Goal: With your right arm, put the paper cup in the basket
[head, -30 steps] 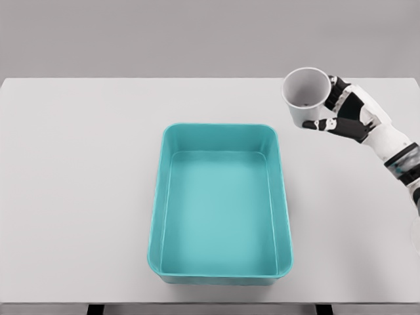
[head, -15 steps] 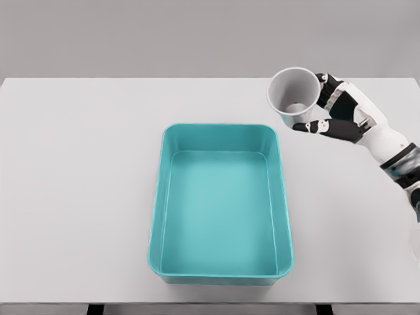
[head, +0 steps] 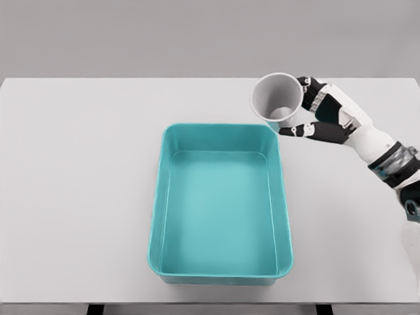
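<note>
White paper cup [head: 278,98] in right hand [head: 326,117] grasp, base hidden, above basket [head: 221,279] corner.

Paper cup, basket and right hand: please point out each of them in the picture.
paper cup [head: 278,96], head view, on the inside wall seen through its open mouth.
basket [head: 220,127], head view, on the far rim.
right hand [head: 323,117], head view, on the middle of the hand, which grasps the cup.

Wall: plain grey, unmarked.
Table [head: 79,197]: white, broad, filling most of the view.
Light: soft, even, faint shadows.
</note>
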Controlling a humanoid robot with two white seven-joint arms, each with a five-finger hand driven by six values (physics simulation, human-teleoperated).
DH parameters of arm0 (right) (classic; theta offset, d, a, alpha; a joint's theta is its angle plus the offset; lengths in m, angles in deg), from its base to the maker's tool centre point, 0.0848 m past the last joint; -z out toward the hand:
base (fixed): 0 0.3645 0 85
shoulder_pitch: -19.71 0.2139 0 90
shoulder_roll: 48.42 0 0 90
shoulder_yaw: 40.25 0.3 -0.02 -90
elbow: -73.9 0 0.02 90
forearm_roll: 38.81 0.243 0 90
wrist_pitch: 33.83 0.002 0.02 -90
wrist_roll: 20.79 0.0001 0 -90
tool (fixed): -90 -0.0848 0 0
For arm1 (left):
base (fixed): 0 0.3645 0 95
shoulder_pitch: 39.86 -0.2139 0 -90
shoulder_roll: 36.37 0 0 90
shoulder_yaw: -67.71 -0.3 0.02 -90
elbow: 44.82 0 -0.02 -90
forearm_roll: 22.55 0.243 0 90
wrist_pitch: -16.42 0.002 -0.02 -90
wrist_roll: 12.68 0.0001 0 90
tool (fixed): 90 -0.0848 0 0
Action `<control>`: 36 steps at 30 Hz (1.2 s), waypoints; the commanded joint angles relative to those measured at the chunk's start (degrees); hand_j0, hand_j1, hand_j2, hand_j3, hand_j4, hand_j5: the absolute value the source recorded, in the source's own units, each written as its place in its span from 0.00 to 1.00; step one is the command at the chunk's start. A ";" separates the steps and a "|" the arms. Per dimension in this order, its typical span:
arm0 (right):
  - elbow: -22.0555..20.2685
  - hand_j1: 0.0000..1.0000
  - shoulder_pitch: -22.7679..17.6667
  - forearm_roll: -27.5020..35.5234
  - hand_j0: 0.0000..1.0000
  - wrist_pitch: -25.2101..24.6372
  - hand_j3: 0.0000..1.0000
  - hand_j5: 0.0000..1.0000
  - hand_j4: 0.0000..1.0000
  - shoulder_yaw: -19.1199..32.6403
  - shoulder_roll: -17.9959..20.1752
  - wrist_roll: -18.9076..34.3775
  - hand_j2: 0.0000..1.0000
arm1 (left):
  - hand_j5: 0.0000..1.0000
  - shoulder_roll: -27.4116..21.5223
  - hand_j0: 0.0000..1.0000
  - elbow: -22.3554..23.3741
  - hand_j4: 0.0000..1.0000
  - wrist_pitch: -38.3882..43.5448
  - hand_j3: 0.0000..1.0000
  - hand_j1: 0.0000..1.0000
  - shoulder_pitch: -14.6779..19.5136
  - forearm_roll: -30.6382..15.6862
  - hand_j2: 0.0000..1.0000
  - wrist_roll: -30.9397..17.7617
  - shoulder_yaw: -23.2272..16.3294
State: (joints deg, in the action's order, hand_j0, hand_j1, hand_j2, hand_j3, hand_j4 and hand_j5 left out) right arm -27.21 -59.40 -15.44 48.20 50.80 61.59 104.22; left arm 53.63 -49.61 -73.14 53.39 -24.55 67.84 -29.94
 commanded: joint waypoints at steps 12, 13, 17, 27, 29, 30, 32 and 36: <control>-0.05 0.58 3.78 -0.17 0.58 0.07 0.58 0.58 0.58 -7.20 3.64 -0.02 0.58 | 1.00 0.00 1.00 -0.04 1.00 0.00 1.00 1.00 0.09 -0.03 1.00 -0.01 0.01; -0.05 0.58 4.04 -0.18 0.58 0.07 0.58 0.58 0.58 -7.55 4.07 -0.02 0.58 | 1.00 0.00 1.00 0.04 1.00 0.00 1.00 1.00 0.00 -0.03 1.00 -0.01 0.01; -0.05 0.58 4.92 -0.18 0.58 0.07 0.58 0.58 0.58 -9.75 6.27 -0.02 0.58 | 1.00 0.00 1.00 0.04 1.00 0.00 1.00 1.00 0.09 -0.03 1.00 -0.01 0.01; -0.14 0.58 6.24 -0.26 0.58 -0.11 0.58 0.58 0.58 -12.12 8.64 -0.02 0.58 | 1.00 0.00 1.00 -0.04 1.00 0.00 1.00 1.00 0.09 -0.03 1.00 -0.01 0.01; -0.05 0.58 7.38 -0.26 0.58 -0.11 0.58 0.58 0.58 -13.88 9.08 -0.02 0.58 | 1.00 0.00 1.00 -0.04 1.00 0.00 1.00 1.00 0.00 -0.03 1.00 -0.01 0.01; -0.05 0.58 7.65 -0.35 0.58 -0.37 0.58 0.58 0.58 -14.32 9.09 -0.02 0.58 | 1.00 0.00 1.00 0.04 1.00 0.00 1.00 1.00 0.00 -0.03 1.00 -0.01 0.01; -0.14 0.58 8.17 -0.88 0.58 -0.55 0.58 0.58 0.58 -15.20 9.26 -0.02 0.58 | 1.00 0.00 1.00 -0.04 1.00 0.00 1.00 1.00 0.09 -0.03 1.00 -0.01 0.01; -0.14 0.58 9.32 -1.14 0.58 -0.81 0.58 0.58 0.58 -17.13 9.79 -0.02 0.58 | 1.00 0.00 1.00 -0.04 1.00 0.00 1.00 1.00 0.09 -0.03 1.00 -0.01 0.01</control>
State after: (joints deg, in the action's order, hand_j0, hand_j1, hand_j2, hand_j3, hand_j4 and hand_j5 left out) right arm -27.25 -49.90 -16.74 47.54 34.73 71.01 104.22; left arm 53.63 -49.61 -73.14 53.39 -24.55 67.84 -29.94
